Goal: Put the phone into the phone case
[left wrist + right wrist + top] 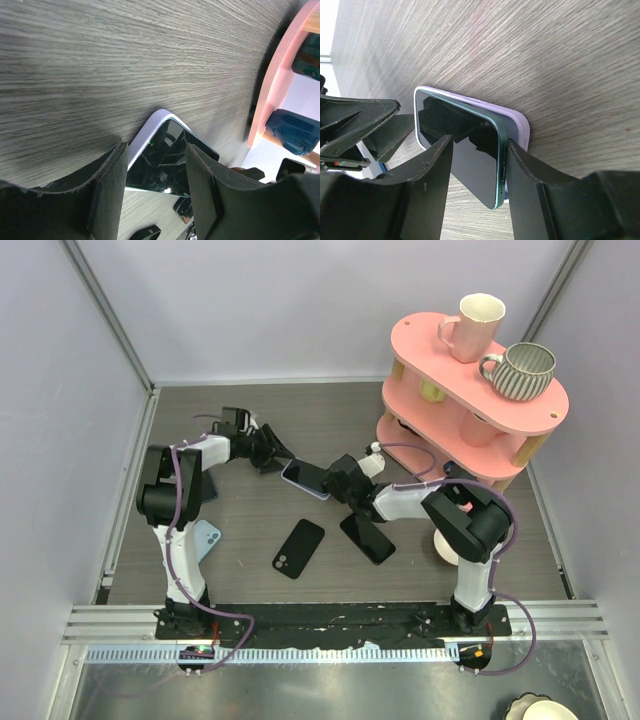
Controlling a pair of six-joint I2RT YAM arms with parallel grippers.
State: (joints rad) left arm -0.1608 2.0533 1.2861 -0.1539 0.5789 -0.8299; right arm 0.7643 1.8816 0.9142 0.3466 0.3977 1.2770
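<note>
Phone (465,120): mid-tabletop (250,420), lying partly in lavender phone case (517,122), green edge riding proud, not seated.
Right hand (480,145): fingers spread astride phone's end, likely to press it home.
Left hand (156,155): flanks case's far end, apparently bracing; grip cannot tell.
Black phones (299,548) (367,537): two.
Pale blue phone (207,538): one.
Mugs (475,325) (525,370) atop pink shelf (420,340): two.

Seen from above, the phone (305,478) shows its middle and left end, its right end covered by the right tool (336,481); whether either tool clamps it is unclear. A blue slab (207,538) lies half hidden behind the left arm (176,545); a bowl (540,707) is cropped at the corner.
</note>
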